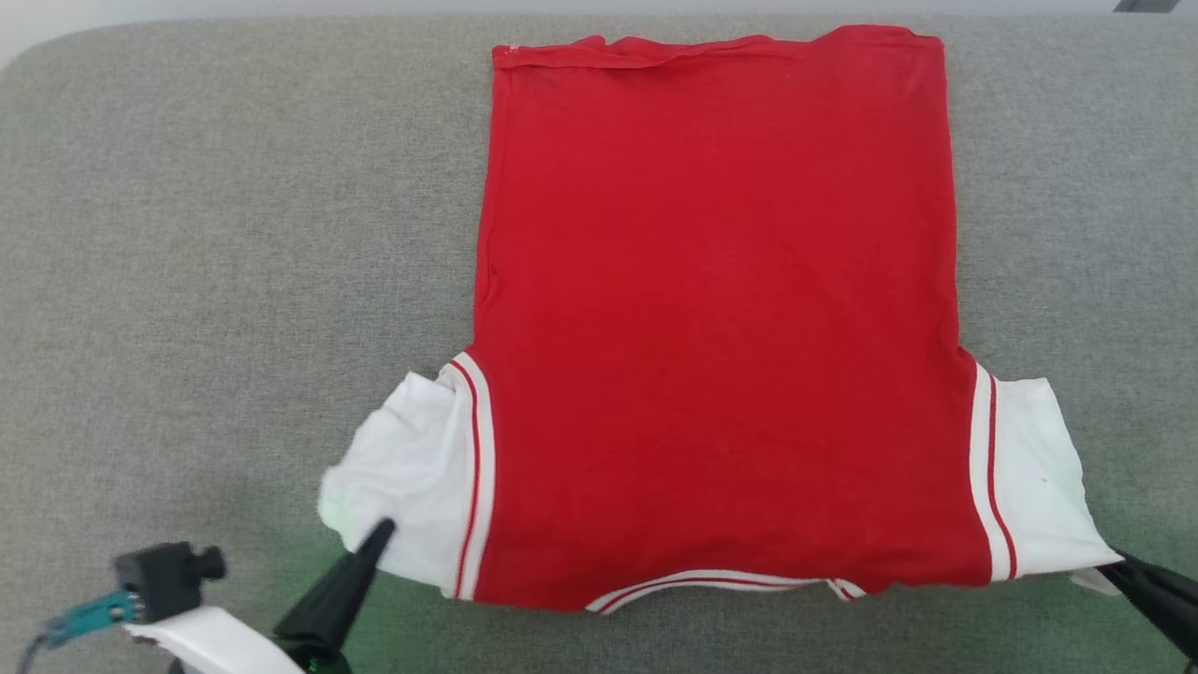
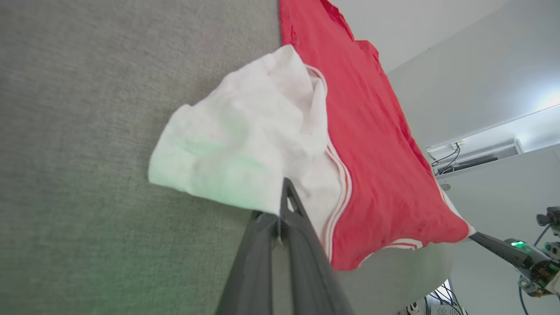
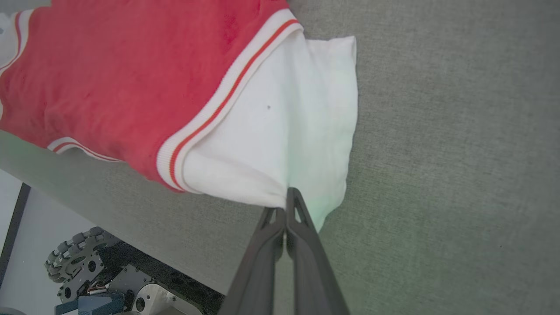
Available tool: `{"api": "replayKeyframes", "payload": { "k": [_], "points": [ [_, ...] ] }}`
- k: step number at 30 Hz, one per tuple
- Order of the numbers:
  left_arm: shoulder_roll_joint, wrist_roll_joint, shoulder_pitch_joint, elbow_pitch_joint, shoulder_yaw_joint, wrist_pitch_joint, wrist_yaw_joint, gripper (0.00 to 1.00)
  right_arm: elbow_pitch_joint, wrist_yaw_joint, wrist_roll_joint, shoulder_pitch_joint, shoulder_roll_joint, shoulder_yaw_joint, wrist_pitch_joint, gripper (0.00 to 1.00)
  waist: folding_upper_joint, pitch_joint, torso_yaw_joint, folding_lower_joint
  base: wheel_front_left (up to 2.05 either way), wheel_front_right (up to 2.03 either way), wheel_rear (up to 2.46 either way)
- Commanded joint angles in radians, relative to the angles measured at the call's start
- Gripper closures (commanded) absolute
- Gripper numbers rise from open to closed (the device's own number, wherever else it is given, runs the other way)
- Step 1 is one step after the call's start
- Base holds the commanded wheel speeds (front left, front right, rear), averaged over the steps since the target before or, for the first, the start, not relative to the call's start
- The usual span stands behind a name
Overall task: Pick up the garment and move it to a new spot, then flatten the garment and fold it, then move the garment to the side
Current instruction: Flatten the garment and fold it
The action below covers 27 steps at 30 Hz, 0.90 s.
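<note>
Now the shirt's far part lies on the grey desk (image 1: pixel 234 281), right of its middle, while its near end is held up by the sleeves. Its long axis runs from the near edge to the far edge, with the collar (image 1: pixel 711 585) toward me and the hem away. The two white sleeves stick out sideways along the near edge.

My left pincer (image 1: pixel 382 529) is together, its tip on the outer near corner of the left sleeve (image 1: pixel 402 477). Cloth sits between the fingers. My right pincer (image 1: pixel 1118 564) is clamped on the near corner of the right sleeve (image 1: pixel 1039 487), where the cloth gathers into the tips.

So the shirt lies ahead of both pincers and between them, each arm nearest its own sleeve. I judge the coming move turns on this: any fold goes across the long axis or brings a sleeve inward over the red.
</note>
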Motion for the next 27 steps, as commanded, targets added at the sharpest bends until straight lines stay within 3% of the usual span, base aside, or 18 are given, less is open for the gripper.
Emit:
{"api": "replayKeyframes", "payload": {
  "k": [1,9,18,20,21,22,27],
  "points": [
    [-0.010,0.019,-0.015,0.011,-0.013,0.010,0.011,1.00,-0.012,0.000,-0.008,-0.007,0.027,0.000,0.022,1.00,0.0000,-0.003,-0.002,0.0000,0.00,0.00,0.00],
    [-0.113,0.089,-0.086,0.123,-0.066,0.011,0.042,1.00,0.098,0.000,-0.037,-0.141,0.113,0.091,0.128,1.00,0.0000,0.004,-0.012,0.0000,0.00,0.00,0.00],
    [-0.156,0.103,-0.118,0.203,-0.060,-0.001,0.022,1.00,0.247,0.000,-0.047,-0.221,0.150,0.191,0.072,0.99,0.0000,0.019,-0.003,0.0000,0.00,0.00,0.00],
    [-0.158,0.108,-0.119,0.207,-0.060,0.000,0.019,1.00,0.256,0.000,-0.051,-0.231,0.145,0.202,0.058,0.45,0.0000,0.023,-0.004,0.0000,0.00,0.00,0.00],
    [-0.158,0.108,-0.119,0.207,-0.060,0.000,0.019,1.00,0.256,0.000,-0.051,-0.231,0.145,0.202,0.058,0.45,0.0000,0.023,-0.004,0.0000,0.00,0.00,0.00],
    [-0.159,0.110,-0.120,0.208,-0.060,-0.002,0.019,1.00,0.259,-0.001,-0.048,-0.233,0.143,0.203,0.052,0.00,0.0000,0.023,-0.005,0.0000,0.00,0.00,0.00],
    [-0.165,0.121,-0.116,0.195,-0.055,-0.009,0.016,1.00,0.217,-0.002,-0.029,-0.239,0.108,0.183,0.030,0.00,0.0000,0.023,-0.003,0.0000,0.00,0.00,0.00]
  ]
}}
